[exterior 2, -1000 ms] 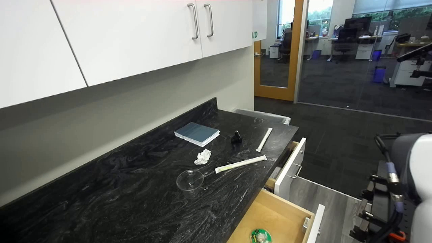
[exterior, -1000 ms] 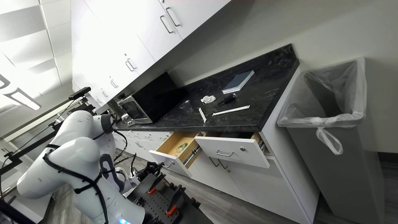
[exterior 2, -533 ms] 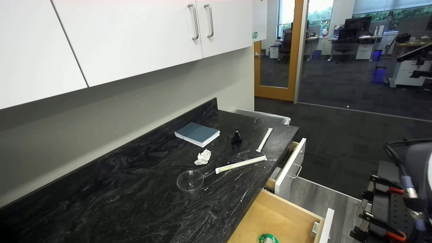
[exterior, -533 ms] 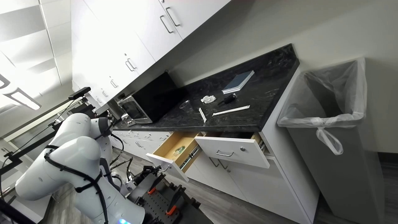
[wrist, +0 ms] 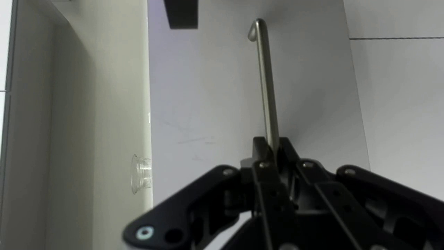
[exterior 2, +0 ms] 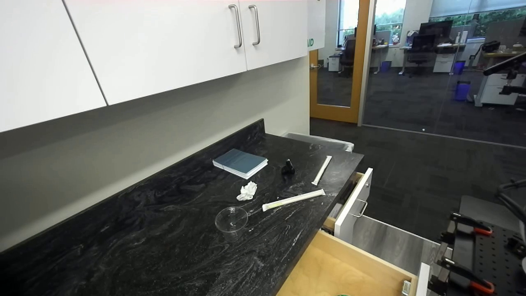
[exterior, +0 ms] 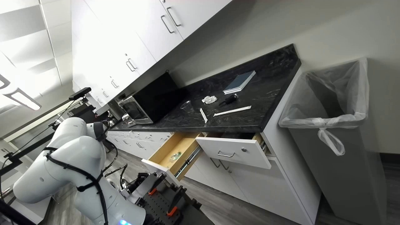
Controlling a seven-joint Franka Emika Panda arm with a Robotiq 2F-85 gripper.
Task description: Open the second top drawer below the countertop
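Observation:
The second top drawer [exterior: 185, 144] stands far out below the dark countertop [exterior: 265, 75]. Its tan wooden box also shows in an exterior view [exterior 2: 345, 267]. In the wrist view its white front [wrist: 208, 86] fills the middle, with a metal handle [wrist: 265, 80] running down it. My gripper [wrist: 274, 147] has both fingers closed around the handle near its lower end in that picture. In an exterior view the gripper [exterior: 137, 182] is at the drawer front, partly hidden by the black platform. In an exterior view the gripper is out of view.
A wider white drawer [exterior: 231, 150] beside it is partly open. A green round item [exterior: 175, 156] lies inside the pulled drawer. A black platform with orange clips [exterior: 156, 200] stands close to the drawer front. A clear cup [exterior 2: 231, 220] and a lined bin [exterior: 337, 162] are nearby.
The drawer has slid steadily further out from the cabinet, with the gripper on its handle. The arm has drawn back away from the counter. The wider drawer has not moved.

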